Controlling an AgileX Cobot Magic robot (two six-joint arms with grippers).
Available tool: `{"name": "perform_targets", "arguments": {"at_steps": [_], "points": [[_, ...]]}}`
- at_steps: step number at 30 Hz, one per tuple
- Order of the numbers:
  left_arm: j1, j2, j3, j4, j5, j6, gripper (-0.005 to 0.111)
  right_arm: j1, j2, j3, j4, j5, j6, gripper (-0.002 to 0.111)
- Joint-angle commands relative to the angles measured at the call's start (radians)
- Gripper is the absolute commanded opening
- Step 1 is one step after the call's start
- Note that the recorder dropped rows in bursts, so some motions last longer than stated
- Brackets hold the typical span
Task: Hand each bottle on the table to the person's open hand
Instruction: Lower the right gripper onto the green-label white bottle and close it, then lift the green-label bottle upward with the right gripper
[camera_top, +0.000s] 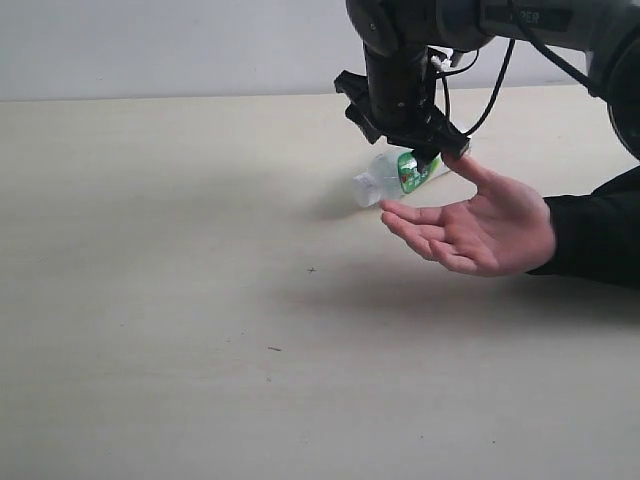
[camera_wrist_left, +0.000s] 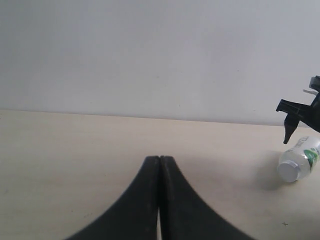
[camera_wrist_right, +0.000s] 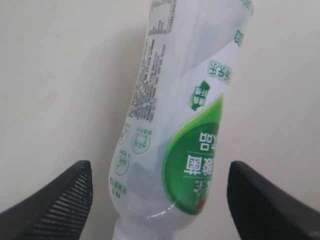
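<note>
One bottle shows: the clear bottle with the green label (camera_top: 386, 179), lying on its side on the beige table (camera_top: 150, 300), cap end toward the left. My right gripper (camera_top: 422, 158) hangs directly over it, open. In the right wrist view its two fingers straddle the bottle (camera_wrist_right: 175, 125) with a gap on each side of the gripper (camera_wrist_right: 159, 170). The person's open hand (camera_top: 480, 228) waits palm up just right of the bottle, black sleeve behind it. My left gripper (camera_wrist_left: 159, 159) is shut and empty, well above the table, and sees the bottle (camera_wrist_left: 299, 165) far off. The other bottles are out of view.
A pale wall runs behind the table's far edge (camera_top: 200, 98). The person's black-sleeved forearm (camera_top: 600, 235) rests on the table at the right edge. The right arm's black links and cables (camera_top: 470, 25) hang above the bottle.
</note>
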Motion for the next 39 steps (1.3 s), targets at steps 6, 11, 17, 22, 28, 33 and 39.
{"name": "perform_targets", "arguments": {"at_steps": [6, 11, 17, 22, 28, 33, 39], "points": [[0.001, -0.006, 0.003, -0.008, -0.001, 0.001, 0.0, 0.002, 0.033, -0.004, -0.025, -0.026, 0.024, 0.072], [0.001, -0.006, 0.003, -0.008, -0.001, 0.001, 0.0, 0.002, 0.043, -0.004, -0.043, -0.04, 0.024, 0.072], [0.001, -0.006, 0.003, -0.008, -0.001, 0.001, 0.0, 0.002, 0.026, -0.004, -0.048, -0.05, 0.017, 0.072], [0.001, -0.006, 0.003, -0.008, -0.001, 0.001, 0.0, 0.002, 0.012, -0.006, -0.07, -0.064, 0.017, 0.072], [0.001, -0.006, 0.003, -0.008, -0.001, 0.001, 0.0, 0.002, 0.045, -0.006, -0.039, -0.064, -0.002, 0.072], [0.001, -0.006, 0.003, -0.008, -0.001, 0.001, 0.0, 0.002, 0.068, -0.006, -0.039, -0.068, -0.002, 0.072], [0.001, -0.006, 0.003, -0.008, -0.001, 0.001, 0.0, 0.002, 0.074, -0.006, -0.039, -0.082, -0.01, 0.071]]}}
